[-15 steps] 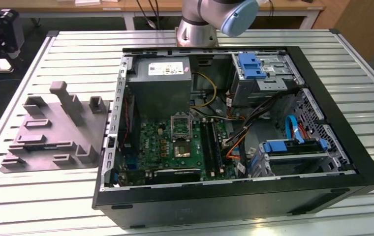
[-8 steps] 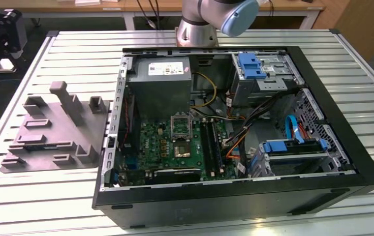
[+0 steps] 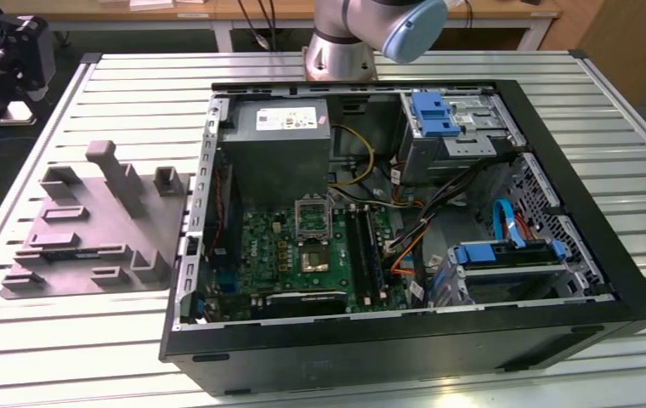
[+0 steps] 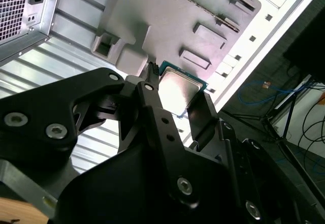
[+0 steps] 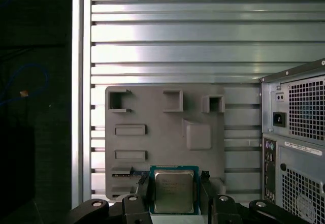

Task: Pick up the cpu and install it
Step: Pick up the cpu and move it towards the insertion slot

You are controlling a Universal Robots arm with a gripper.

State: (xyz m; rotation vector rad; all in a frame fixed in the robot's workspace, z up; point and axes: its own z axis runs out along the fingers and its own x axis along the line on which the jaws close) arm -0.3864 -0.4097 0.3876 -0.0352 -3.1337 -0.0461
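A: Item one, the cpu (image 5: 173,191): location?

B: Between the gripper (image 5: 174,182) fingers (image 5: 143,189), one black finger against each of two opposite edges. Pale metal top and green rim face the camera in both wrist views.

A: Jaw condition?

B: Closed in on the chip and pinching it. In the second wrist view the cpu (image 4: 179,88) sits at the fingertips of the gripper (image 4: 175,86).

A: Resting on anything?

B: No. It is held in the air, with the grey tray (image 5: 167,132) beyond it and apart from it.

A: Item two, the tray?

B: Grey plastic with upright blocks and shallow recesses, lying flat on the slatted metal table (image 5: 177,31). In the exterior view it is toward the exterior view's left, just beside the computer case (image 3: 595,280).

A: Item three, the case?

B: Black, lying open. Inside are a green board (image 3: 283,255) with a metal-framed socket (image 3: 310,209), a grey power supply (image 3: 283,144) and blue drive brackets (image 3: 433,113).
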